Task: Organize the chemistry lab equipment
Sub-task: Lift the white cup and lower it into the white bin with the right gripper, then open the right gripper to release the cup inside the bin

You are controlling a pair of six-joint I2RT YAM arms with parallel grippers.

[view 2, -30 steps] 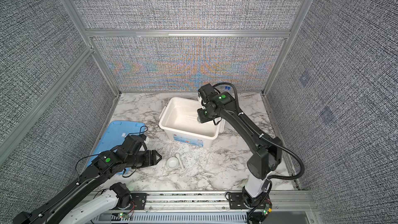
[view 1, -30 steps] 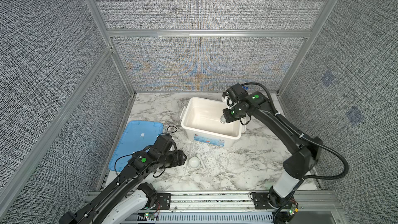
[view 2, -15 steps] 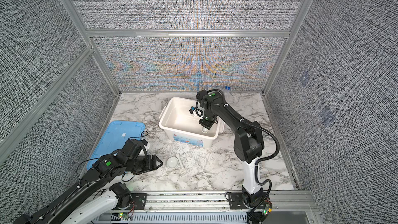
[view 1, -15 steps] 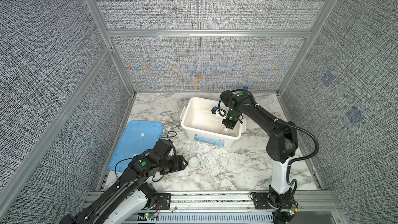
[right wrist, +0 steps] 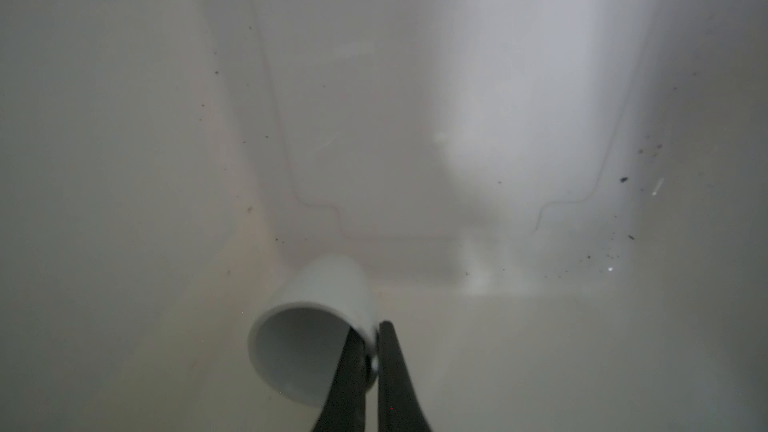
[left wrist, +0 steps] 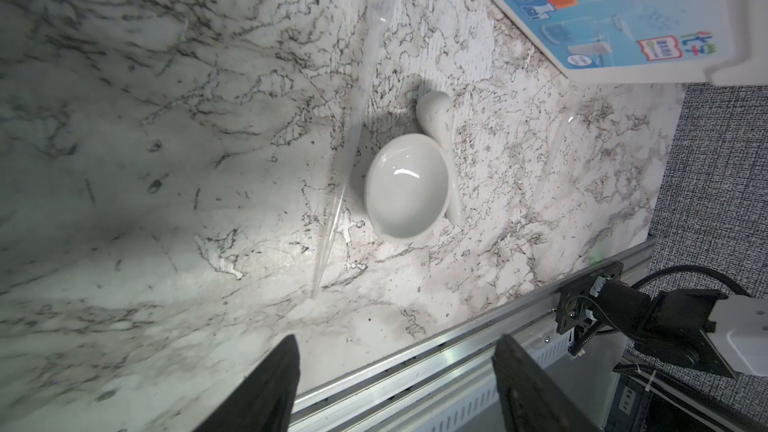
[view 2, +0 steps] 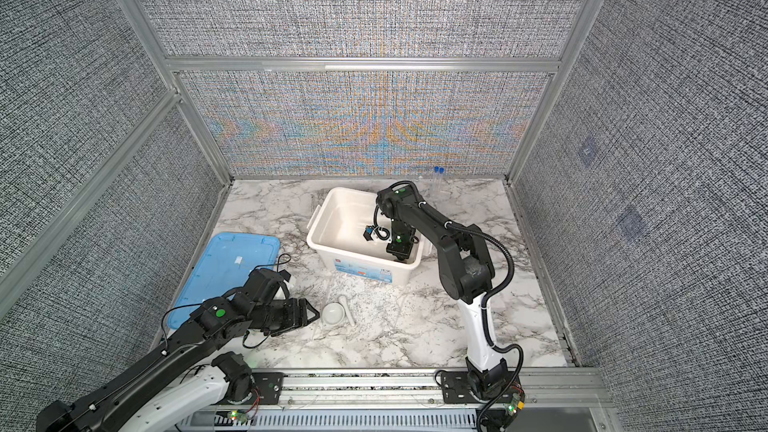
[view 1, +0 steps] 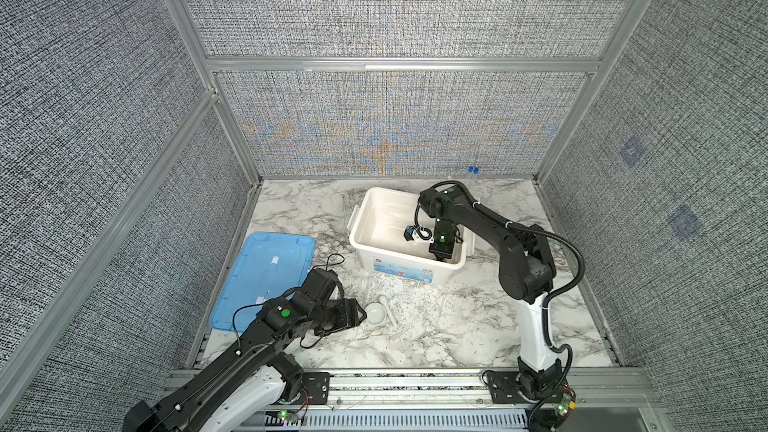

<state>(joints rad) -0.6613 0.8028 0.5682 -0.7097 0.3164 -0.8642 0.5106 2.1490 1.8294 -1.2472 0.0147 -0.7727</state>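
Note:
The white mortar bowl [view 1: 376, 312] [view 2: 333, 312] [left wrist: 407, 187] rests on the marble near the front, and the white pestle [view 1: 390, 314] [left wrist: 434, 112] lies against its side. A thin clear rod [left wrist: 353, 130] lies beside the bowl. My left gripper [view 1: 360, 314] [view 2: 314, 316] [left wrist: 399, 342] is open and empty, just left of the bowl. My right gripper [view 1: 441, 257] [right wrist: 372, 338] reaches down inside the white tub [view 1: 353, 234] [view 2: 316, 226]. It is shut on the rim of a small white dish [right wrist: 316, 326], which hangs tilted. Two clear tubes with blue caps [view 1: 473, 174] [view 2: 438, 176] stand by the back wall.
A flat light-blue lid [view 1: 266, 276] [view 2: 224, 268] lies left of the tub, behind my left arm. The tub's labelled front wall [left wrist: 623, 14] stands just beyond the pestle. An aluminium rail [view 1: 395, 384] runs along the table's front edge.
My right arm has folded down, lowering the gripper and its dish from above the tub's far rim into the tub. My left gripper has sunk slightly toward the bowl.

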